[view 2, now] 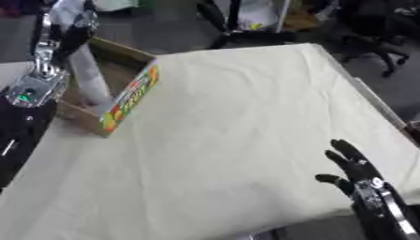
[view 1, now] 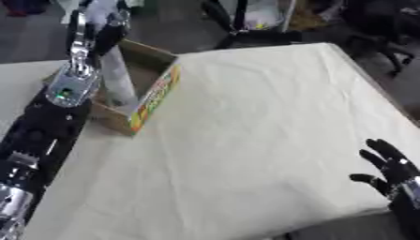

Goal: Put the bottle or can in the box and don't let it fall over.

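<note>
A tall pale bottle (view 1: pixel 117 77) stands upright inside an open cardboard box (view 1: pixel 156 96) with a colourful printed side, at the table's far left. My left hand (view 1: pixel 100 30) is at the bottle's upper part, fingers on either side of it; the bottle's top is partly hidden by them. The left forearm (view 1: pixel 70 89) lies over the box's left wall and hides it. Near the front right corner, my right hand (view 2: pixel 354 166) is held in the air, open with fingers up, touching nothing.
A cream cloth covers the table (view 1: pixel 262 117); its right edge runs diagonally down the right side. Beyond the far edge are a black stand's legs (view 1: pixel 234 28) and a dark chair (view 2: pixel 373 28) on the floor.
</note>
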Controlling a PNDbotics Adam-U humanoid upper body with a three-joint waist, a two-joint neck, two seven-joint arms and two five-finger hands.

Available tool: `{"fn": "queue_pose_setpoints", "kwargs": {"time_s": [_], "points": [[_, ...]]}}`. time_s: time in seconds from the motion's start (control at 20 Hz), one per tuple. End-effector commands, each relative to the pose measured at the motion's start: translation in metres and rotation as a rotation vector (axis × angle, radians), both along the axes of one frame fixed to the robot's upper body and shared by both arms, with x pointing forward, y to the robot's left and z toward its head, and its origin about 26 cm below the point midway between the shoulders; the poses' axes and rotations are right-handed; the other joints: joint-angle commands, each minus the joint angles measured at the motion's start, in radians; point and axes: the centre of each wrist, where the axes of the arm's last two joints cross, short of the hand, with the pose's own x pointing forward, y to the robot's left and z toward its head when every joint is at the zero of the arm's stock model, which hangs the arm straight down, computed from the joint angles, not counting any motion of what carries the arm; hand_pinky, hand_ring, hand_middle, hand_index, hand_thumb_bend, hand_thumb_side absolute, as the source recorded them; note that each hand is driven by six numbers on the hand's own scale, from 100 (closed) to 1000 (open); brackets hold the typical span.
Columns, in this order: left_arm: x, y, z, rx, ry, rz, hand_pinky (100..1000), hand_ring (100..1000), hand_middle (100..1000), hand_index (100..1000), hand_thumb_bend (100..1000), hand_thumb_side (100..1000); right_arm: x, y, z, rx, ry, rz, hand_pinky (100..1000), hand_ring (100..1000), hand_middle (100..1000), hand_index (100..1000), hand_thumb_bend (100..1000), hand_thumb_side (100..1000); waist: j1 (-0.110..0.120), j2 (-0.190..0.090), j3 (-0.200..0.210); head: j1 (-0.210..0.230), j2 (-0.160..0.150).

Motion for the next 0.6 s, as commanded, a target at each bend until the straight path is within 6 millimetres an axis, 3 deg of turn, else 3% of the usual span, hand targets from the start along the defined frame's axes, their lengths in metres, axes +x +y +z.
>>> {"fn": "queue_pose_setpoints", "kwargs": {"time_s": [0.05, 0.1, 0.15, 0.2, 0.35, 0.6], "points": [[-0.004, 0.011, 0.015, 0.085, -0.035, 0.002, 562, 1000, 852, 768, 589, 620, 0.001, -0.002, 0.007, -0.006, -0.026, -0.005, 743, 1000, 1000, 1000, 100, 819, 0.003, -0.009, 0.006, -0.008, -0.011], [-0.007, 0.015, 0.016, 0.115, -0.028, 0.006, 569, 1000, 861, 776, 607, 633, 0.001, -0.003, 0.007, -0.006, -0.025, -0.007, 743, 1000, 1000, 1000, 100, 819, 0.004, -0.011, 0.009, -0.009, -0.010], [-0.010, 0.019, 0.018, 0.139, -0.019, 0.014, 628, 1000, 922, 824, 698, 722, 0.001, -0.003, 0.007, -0.007, -0.024, -0.010, 743, 1000, 1000, 1000, 100, 821, 0.005, -0.012, 0.014, -0.011, -0.009], [-0.015, 0.023, 0.019, 0.162, -0.010, 0.022, 632, 1000, 927, 826, 701, 728, 0.001, -0.004, 0.007, -0.008, -0.023, -0.013, 743, 1000, 1000, 1000, 100, 821, 0.006, -0.014, 0.019, -0.013, -0.008], [-0.032, 0.036, 0.020, 0.252, 0.041, 0.043, 660, 1000, 985, 856, 633, 770, 0.000, -0.005, 0.006, -0.011, -0.020, -0.019, 743, 1000, 1000, 1000, 100, 820, 0.009, -0.019, 0.036, -0.025, -0.004], [-0.072, 0.057, 0.003, 0.332, 0.128, 0.086, 656, 1000, 990, 855, 592, 771, -0.001, -0.008, 0.006, -0.015, -0.019, -0.036, 744, 1000, 1000, 1000, 100, 821, 0.011, -0.021, 0.067, -0.042, 0.000]]}}
